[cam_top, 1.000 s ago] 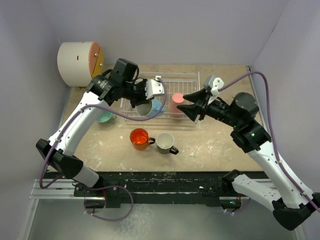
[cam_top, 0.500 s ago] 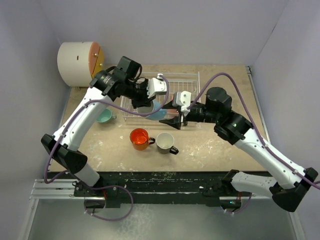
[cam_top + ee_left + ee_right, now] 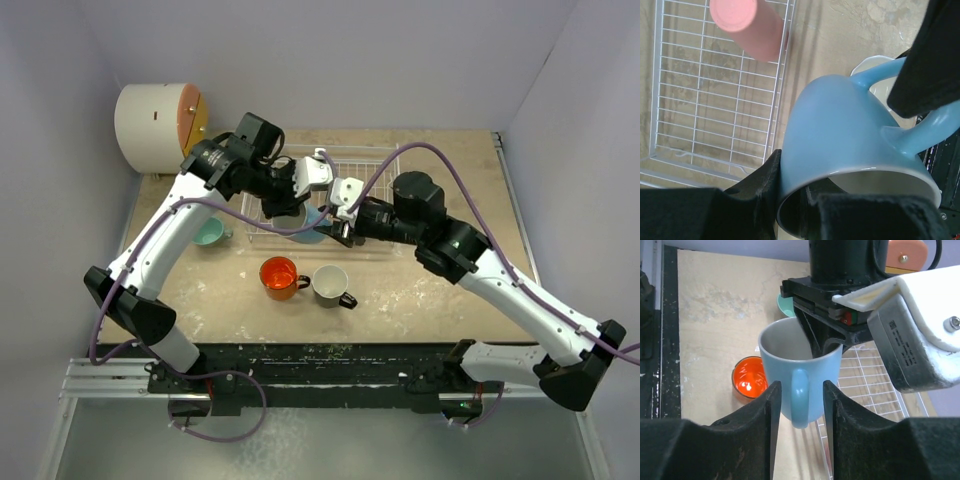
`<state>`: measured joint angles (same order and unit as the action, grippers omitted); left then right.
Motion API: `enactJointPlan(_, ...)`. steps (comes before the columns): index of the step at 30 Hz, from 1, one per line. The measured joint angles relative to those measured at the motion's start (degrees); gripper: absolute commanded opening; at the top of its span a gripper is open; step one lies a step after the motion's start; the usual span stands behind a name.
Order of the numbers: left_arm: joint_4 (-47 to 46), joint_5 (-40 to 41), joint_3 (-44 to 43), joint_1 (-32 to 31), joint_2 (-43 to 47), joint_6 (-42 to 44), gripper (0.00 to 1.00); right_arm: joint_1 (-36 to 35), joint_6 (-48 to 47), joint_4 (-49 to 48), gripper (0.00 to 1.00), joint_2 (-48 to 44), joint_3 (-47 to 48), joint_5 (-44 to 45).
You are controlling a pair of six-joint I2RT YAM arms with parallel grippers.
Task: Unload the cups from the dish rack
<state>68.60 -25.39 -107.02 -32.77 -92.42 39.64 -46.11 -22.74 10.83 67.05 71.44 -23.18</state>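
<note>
Blue mug — left jaws on rim, right jaws astride handle

No lettering, brand mark, number or sign can be read in the overhead view or in either wrist view. One label-like mark is a small red-and-green patch on the black housing of the left gripper, upper centre of the right wrist view, and it is too small to make out as text.
</note>
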Motion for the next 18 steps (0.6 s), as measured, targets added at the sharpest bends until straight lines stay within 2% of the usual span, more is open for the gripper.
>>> enactJointPlan(5,0.35,-0.59,-0.55,0.0,0.0,-0.02,0.0,0.0,0.44,-0.22,0.53,-0.81,-1.42,1.22)
enactJointPlan(10,0.44,-1.97,-0.63,-0.02,0.0,-0.02,0.0,0.02,3.41,-4.68,0.54,-4.66,-8.57,1.05)
enactJointPlan(14,0.46,-3.06,-0.66,-0.02,0.02,-0.02,0.0,0.04,5.95,-8.74,0.52,-5.64,-11.65,-0.07)
enactJointPlan(18,0.46,-3.48,-0.68,-0.02,0.04,-0.04,0.0,0.04,7.65,-11.96,0.43,-5.53,-11.96,-1.22)
